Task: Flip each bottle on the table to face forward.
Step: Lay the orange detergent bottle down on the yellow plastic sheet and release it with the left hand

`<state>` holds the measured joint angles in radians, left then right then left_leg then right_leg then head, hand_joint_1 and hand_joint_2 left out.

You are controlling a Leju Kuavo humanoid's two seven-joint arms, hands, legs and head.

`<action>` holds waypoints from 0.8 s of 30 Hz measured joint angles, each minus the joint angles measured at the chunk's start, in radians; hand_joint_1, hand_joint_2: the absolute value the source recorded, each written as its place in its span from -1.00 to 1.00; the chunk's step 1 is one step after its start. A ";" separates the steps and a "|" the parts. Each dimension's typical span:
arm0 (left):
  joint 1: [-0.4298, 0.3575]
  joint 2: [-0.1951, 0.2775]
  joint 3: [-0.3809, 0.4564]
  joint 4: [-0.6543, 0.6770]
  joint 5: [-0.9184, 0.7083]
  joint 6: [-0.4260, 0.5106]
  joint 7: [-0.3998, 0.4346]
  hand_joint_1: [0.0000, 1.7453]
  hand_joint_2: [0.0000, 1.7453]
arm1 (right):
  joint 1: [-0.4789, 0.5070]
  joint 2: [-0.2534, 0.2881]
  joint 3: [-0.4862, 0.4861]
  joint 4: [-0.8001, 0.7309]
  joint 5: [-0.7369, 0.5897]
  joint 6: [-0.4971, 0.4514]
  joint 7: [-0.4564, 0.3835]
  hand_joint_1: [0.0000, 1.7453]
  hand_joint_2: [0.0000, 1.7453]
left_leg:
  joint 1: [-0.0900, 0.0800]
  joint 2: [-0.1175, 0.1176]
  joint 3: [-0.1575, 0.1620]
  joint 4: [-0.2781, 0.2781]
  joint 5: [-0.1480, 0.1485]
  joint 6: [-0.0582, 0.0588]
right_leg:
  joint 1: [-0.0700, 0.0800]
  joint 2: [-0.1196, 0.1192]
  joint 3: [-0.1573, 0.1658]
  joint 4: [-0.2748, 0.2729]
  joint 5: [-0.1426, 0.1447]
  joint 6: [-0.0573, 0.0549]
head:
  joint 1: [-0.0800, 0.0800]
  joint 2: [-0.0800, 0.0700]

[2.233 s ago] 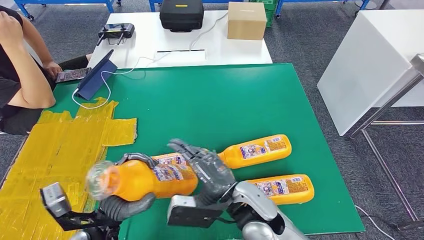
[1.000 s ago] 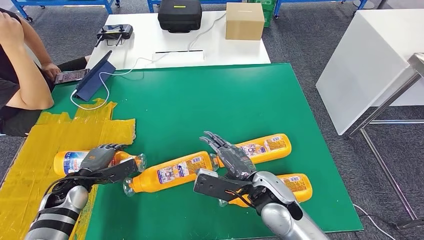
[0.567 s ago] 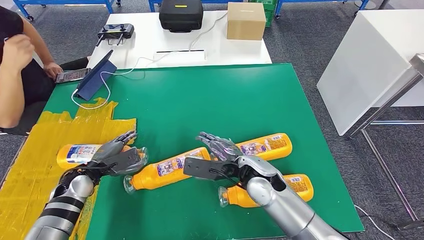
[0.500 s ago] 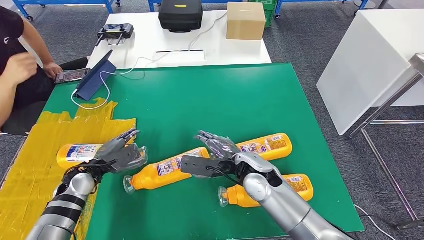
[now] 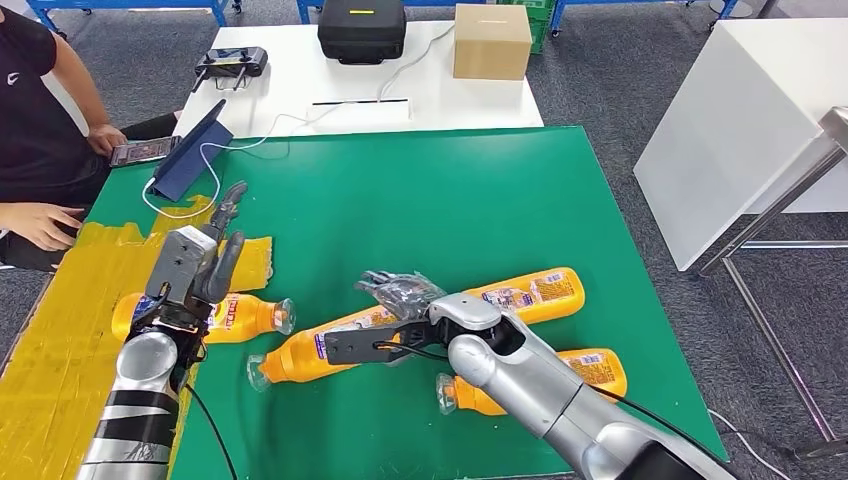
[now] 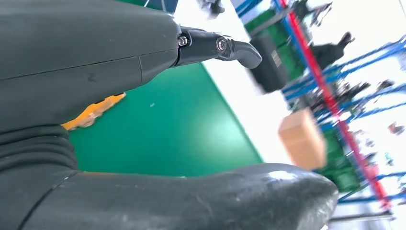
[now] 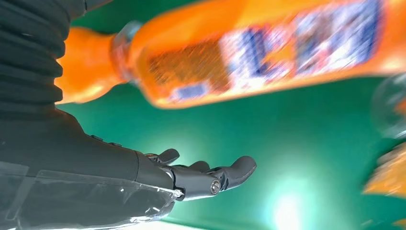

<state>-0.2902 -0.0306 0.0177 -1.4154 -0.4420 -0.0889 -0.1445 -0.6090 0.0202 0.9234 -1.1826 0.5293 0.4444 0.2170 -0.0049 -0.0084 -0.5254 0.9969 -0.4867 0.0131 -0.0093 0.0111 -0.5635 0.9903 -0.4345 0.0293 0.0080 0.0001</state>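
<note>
Orange bottles lie near the green mat's (image 5: 420,190) front edge: one (image 5: 225,317) on the left, one (image 5: 325,345) centre, two (image 5: 525,295) (image 5: 590,370) right; left hand (image 5: 205,262) hovers spread, holding nothing; right hand (image 5: 400,293), fingers apart, empty above the centre bottle.

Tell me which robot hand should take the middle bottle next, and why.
Right. The right robot hand is open directly over the middle orange bottle; the left robot hand is raised, open, above the leftmost bottle.

Cardboard box (image 5: 492,40), black case (image 5: 362,29) on white table (image 5: 290,95).
</note>
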 joint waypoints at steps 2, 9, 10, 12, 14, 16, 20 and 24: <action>0.015 -0.014 0.007 -0.043 0.033 0.015 0.001 -1.00 -1.00 | -0.010 0.010 0.026 0.009 -0.022 0.017 -0.004 -1.00 1.00 | 0.000 0.000 0.000 0.000 0.000 0.000 | 0.000 0.000 0.000 0.000 0.000 0.000 | 0.000 0.000; 0.051 -0.040 0.011 -0.122 0.065 0.037 -0.002 -1.00 -1.00 | -0.036 0.023 0.093 0.032 -0.048 0.030 -0.006 -1.00 1.00 | 0.000 0.000 0.000 0.000 0.000 0.000 | 0.000 0.000 0.000 0.000 0.000 0.000 | 0.000 0.000; 0.055 -0.042 0.011 -0.129 0.070 0.039 -0.004 -1.00 -1.00 | -0.041 0.023 0.103 0.036 -0.052 0.033 -0.006 -1.00 1.00 | 0.000 0.000 0.000 0.000 0.000 0.000 | 0.000 0.000 0.000 0.000 0.000 0.000 | 0.000 0.000; 0.063 -0.047 0.009 -0.144 0.083 0.042 -0.008 -1.00 -1.00 | -0.052 0.024 0.127 0.048 -0.056 0.037 -0.005 -1.00 1.00 | 0.000 0.000 0.000 0.000 0.000 0.000 | 0.000 0.000 0.000 0.000 0.000 0.000 | 0.000 0.000; 0.069 -0.053 0.006 -0.158 0.099 0.046 -0.012 -1.00 -1.00 | -0.063 0.023 0.154 0.068 -0.037 0.034 -0.008 -1.00 1.00 | 0.000 0.000 0.000 0.000 0.000 0.000 | 0.000 0.000 0.000 0.000 0.000 0.000 | 0.000 0.000; 0.074 -0.059 0.002 -0.169 0.111 0.051 -0.015 -1.00 -1.00 | -0.074 0.021 0.183 0.095 0.014 0.018 -0.019 -1.00 1.00 | 0.000 0.000 0.000 0.000 0.000 0.000 | 0.000 0.000 0.000 0.000 0.000 0.000 | 0.000 0.000; 0.077 -0.068 -0.005 -0.177 0.130 0.051 -0.016 -1.00 -1.00 | -0.087 0.019 0.225 0.171 0.144 -0.043 -0.056 -1.00 1.00 | 0.000 0.000 0.000 0.000 0.000 0.000 | 0.000 0.000 0.000 0.000 0.000 0.000 | 0.000 0.000; 0.077 -0.079 -0.010 -0.178 0.153 0.041 -0.017 -1.00 -1.00 | -0.085 0.028 0.234 0.292 0.248 -0.112 -0.097 -1.00 1.00 | 0.000 -0.001 0.000 0.000 0.000 0.000 | 0.000 0.000 0.000 0.000 0.000 0.000 | 0.000 0.000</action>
<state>-0.2127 -0.1098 0.0075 -1.5935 -0.2887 -0.0481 -0.1619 -0.6943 0.0479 1.1569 -0.8903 0.7775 0.3325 0.1202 -0.0053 -0.0090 -0.5249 0.9970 -0.4866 0.0132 -0.0092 0.0108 -0.5634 0.9902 -0.4344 0.0293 0.0080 0.0000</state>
